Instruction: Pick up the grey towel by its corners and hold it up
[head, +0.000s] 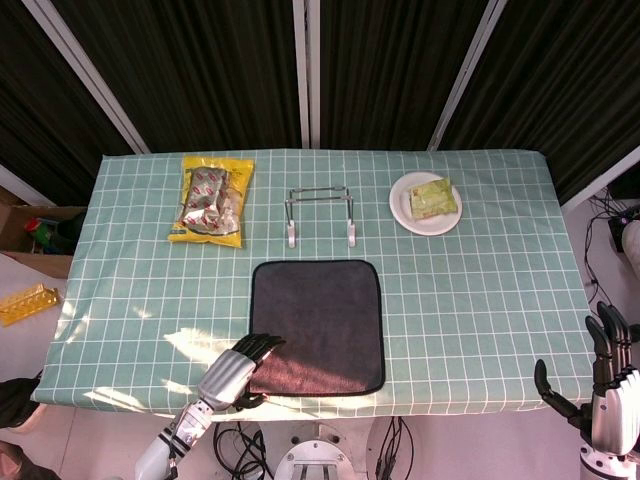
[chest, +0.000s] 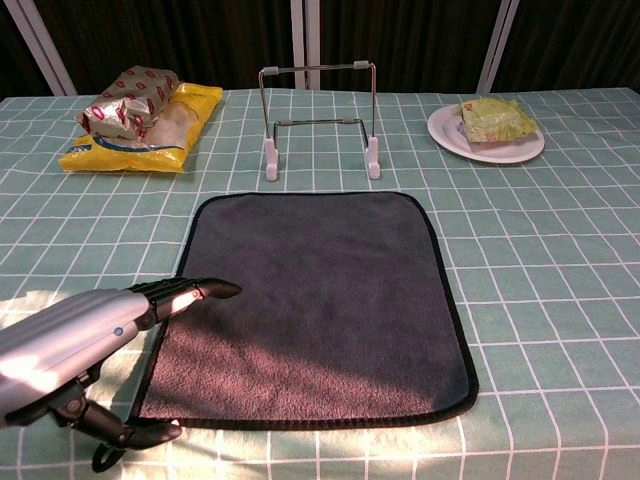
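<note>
Grey towel (chest: 315, 305) flat on the table (head: 480, 300), centred near the front edge, just in front of the wire rack (chest: 320, 120). Left hand (head: 232, 372) at the towel's near-left corner: fingers (chest: 195, 291) stretched out over the left edge, thumb below the front edge, nothing pinched. Right hand (head: 605, 385) off the table's right front corner, fingers spread and pointing up, holding nothing, well apart from the towel. Snack bags (chest: 145, 120) back left, plate (chest: 485, 145) with a green packet (chest: 495, 120) back right.
</note>
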